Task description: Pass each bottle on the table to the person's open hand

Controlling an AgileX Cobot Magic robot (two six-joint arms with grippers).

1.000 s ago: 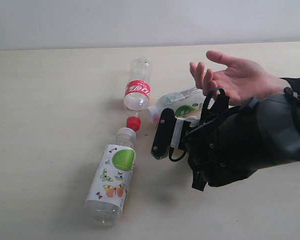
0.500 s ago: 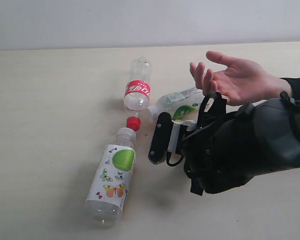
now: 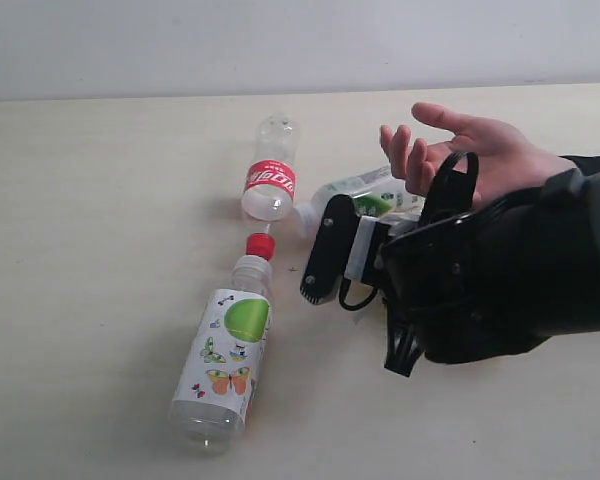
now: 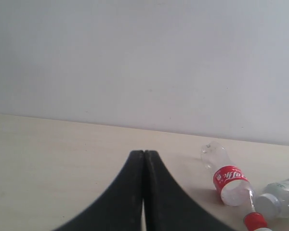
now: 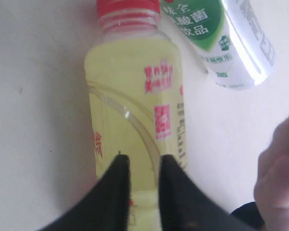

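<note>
See black right gripper (image 5: 143, 158) low over the yellow-green plastic bottle with red cap (image 5: 130, 96), fingers lying along its body near the base end. Jaws narrow, with only a slim gap and the yellow body showing through it. Can't tell whether gripping or merely touching.

Find that bottle flat on the pale beige wood-grain table (image 3: 100, 250), hidden behind the gripper in the exterior view. Just beside its cap end: clear plastic bottle with green-white label (image 5: 221, 43), also flat.

Spot the person's bare open hand (image 3: 480, 150) close by, palm up, fingers spread, black cuff, just past the right arm (image 3: 510, 270).

Further left on the table: clear bottle with red label (image 3: 270, 178) on its side, then large clear bottle with butterfly label (image 3: 225, 350) on its side, neck near the red-label one's red cap.

Count 4 bottles, 0 in the hand.

See black left gripper (image 4: 144, 154) pinched fully together, gripping nothing, well apart from the bottles.
</note>
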